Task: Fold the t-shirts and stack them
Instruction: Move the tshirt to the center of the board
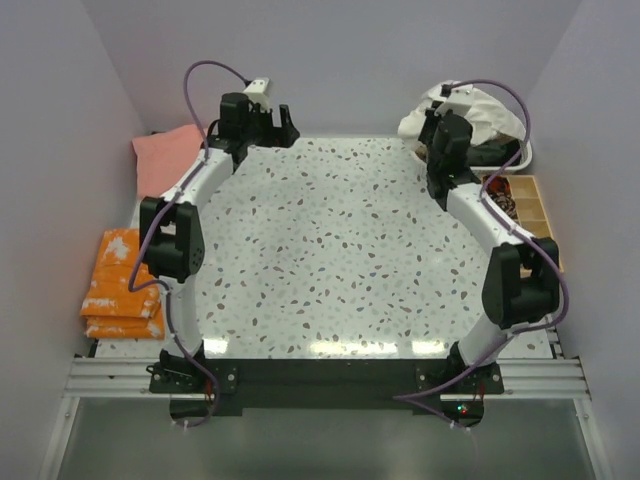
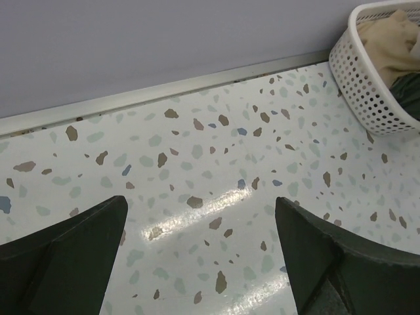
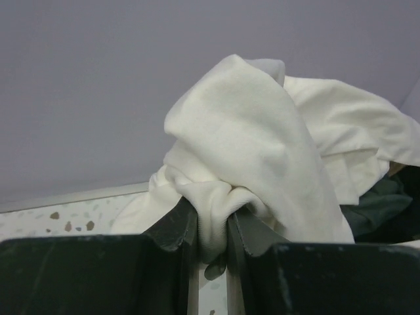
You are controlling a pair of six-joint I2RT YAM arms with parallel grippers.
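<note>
The cream t-shirt (image 3: 262,144) hides most of the dark garment (image 3: 374,203), and the basket (image 2: 367,85) runs off-frame.

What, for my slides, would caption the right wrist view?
Right gripper pinching a bunched fold of the soft cream cotton t-shirt against a plain lilac wall.

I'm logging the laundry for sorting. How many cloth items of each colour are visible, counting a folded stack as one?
Cream t-shirt, pinched in the right gripper: 1
Salmon-pink t-shirt: 1
Dark cloth in the basket: 1
Tan cloth in the basket: 1
Orange patterned stack: 1
Total: 5; the basket may hide more.
</note>
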